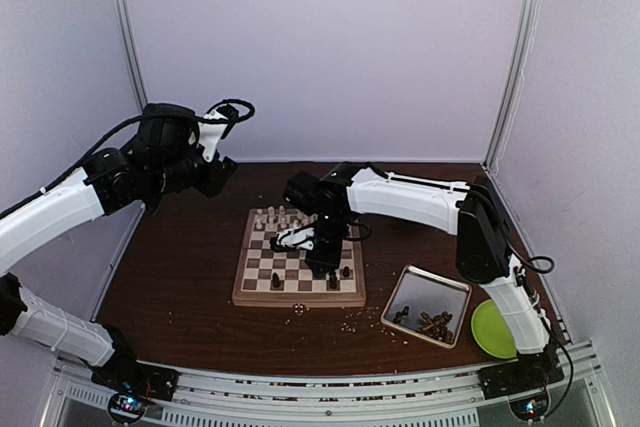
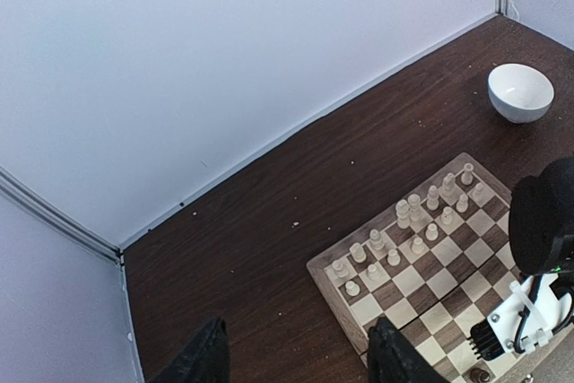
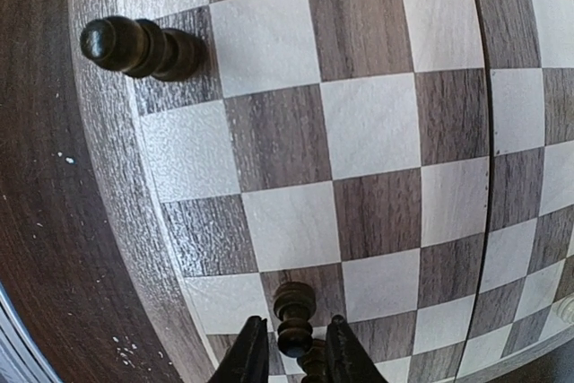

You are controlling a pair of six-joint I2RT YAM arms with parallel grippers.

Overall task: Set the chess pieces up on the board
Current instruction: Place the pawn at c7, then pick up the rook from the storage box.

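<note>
The board (image 1: 298, 265) lies mid-table, with cream chess pieces (image 1: 277, 217) lined along its far edge and a few dark chess pieces (image 1: 276, 281) near its front edge. It also shows in the left wrist view (image 2: 408, 284), with cream pieces (image 2: 413, 213) on it. My right gripper (image 1: 323, 263) is low over the board. In the right wrist view (image 3: 293, 352) it is slightly open around a dark chess piece (image 3: 294, 311) whose base rests on a dark square in the second row from the rim. Another dark piece (image 3: 134, 47) stands by the rim. My left gripper (image 2: 296, 365) is open and empty, held high left of the board.
A shiny metal tray (image 1: 412, 287) at the front right holds several dark pieces (image 1: 433, 324). A green plate (image 1: 493, 329) lies right of it. A white bowl (image 2: 520, 91) stands at the back. Pale crumbs (image 1: 350, 322) dot the table by the board's front edge.
</note>
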